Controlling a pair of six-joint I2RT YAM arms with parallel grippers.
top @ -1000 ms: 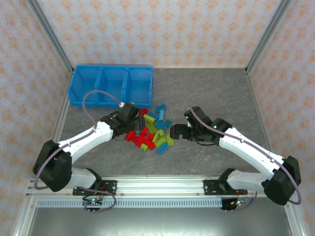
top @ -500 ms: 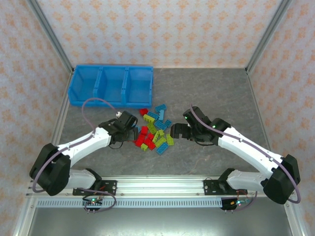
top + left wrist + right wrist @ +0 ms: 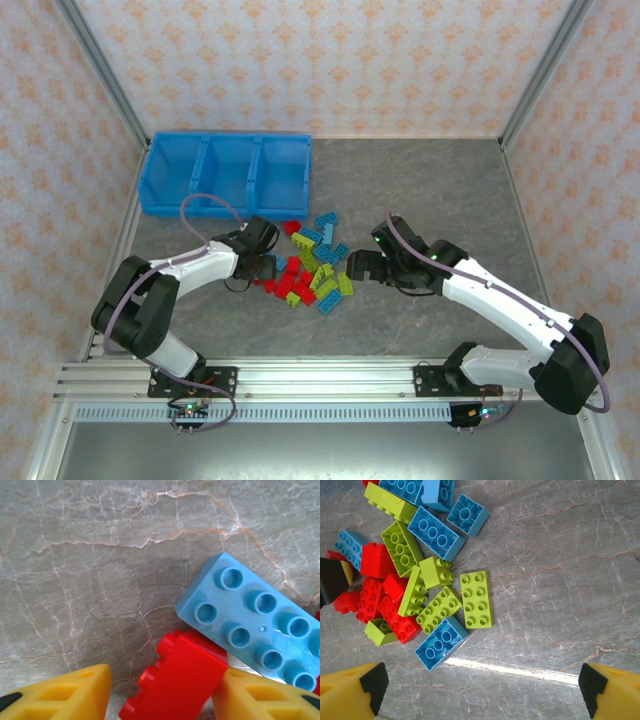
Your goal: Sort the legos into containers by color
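Legos [image 3: 310,265] lie in one loose heap on the grey table [image 3: 430,190], with red, lime and light blue pieces mixed together. Beyond the heap and off to its left stands the blue tray [image 3: 228,137], its near corner almost touching the bricks, its three compartments side by side.

The left gripper [image 3: 268,268] is down at the heap's left edge. In the left wrist view its jaws stand partly apart with a red brick [image 3: 182,667] between them. One yellow finger [image 3: 265,695] sits right against the brick's side, while the other finger [image 3: 65,692] has a strip of bare table between itself and the brick. The claw is half-open and brackets the red piece without clamping it. A light blue brick [image 3: 250,625], studs up, touches the red one's far corner.

The right gripper [image 3: 352,268] hangs at the heap's right edge, its jaws spread wide and holding nothing. From the right wrist camera the heap lies ahead of the fingers and toward one side. The piece nearest them is a blue brick [image 3: 441,642], with a flat lime plate [image 3: 476,599] just beside it. Between the black-padded fingertips [image 3: 372,680] there is bare table.
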